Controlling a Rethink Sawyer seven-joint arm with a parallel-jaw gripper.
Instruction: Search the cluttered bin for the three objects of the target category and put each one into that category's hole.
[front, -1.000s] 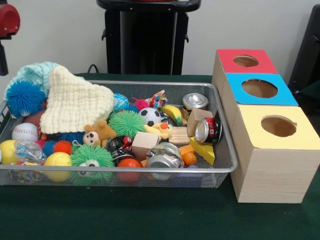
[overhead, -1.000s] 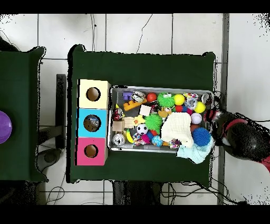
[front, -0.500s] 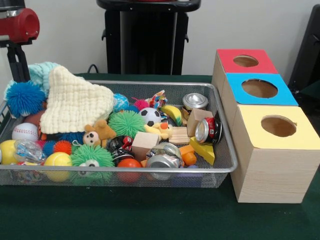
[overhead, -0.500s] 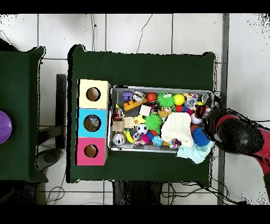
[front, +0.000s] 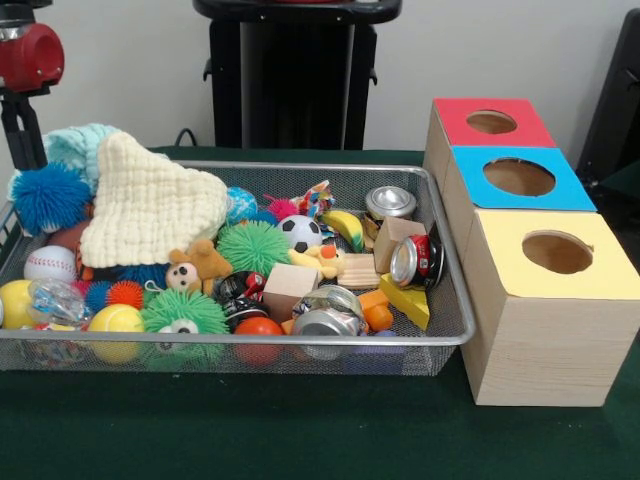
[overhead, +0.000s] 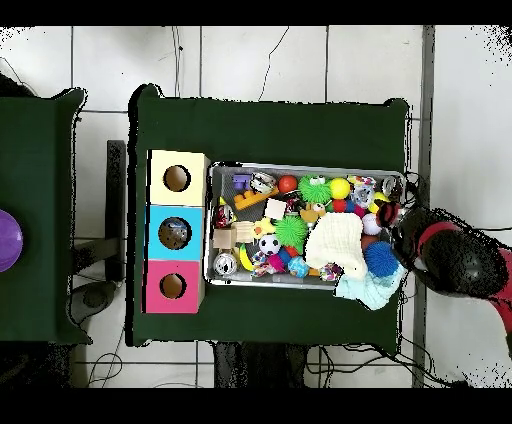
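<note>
The wire mesh bin (front: 300, 342) is full of toys, balls and cans; it also shows in the overhead view (overhead: 300, 167). One clear crumpled plastic bottle (front: 55, 298) lies at the bin's near left corner, between a yellow ball and a baseball. No other clear bottle shows. The blue-topped box's hole (front: 519, 177) is in the middle of the three boxes, right of the bin, and shows from above too (overhead: 174, 233). My gripper (front: 20, 125) hangs at the bin's far left end, beside the blue spiky ball (front: 50, 195). From above my arm (overhead: 450, 262) covers that end.
A cream knitted cloth (front: 150, 205) and a pale blue one cover the bin's left back. Metal cans (front: 415, 260) lie at the right end near the boxes. The red-topped box (front: 492, 122) and the yellow-topped box (front: 556, 252) flank the blue one.
My arm swung in over the bin's left end, then drew back a little toward the edge. Nothing in the bin has moved.
</note>
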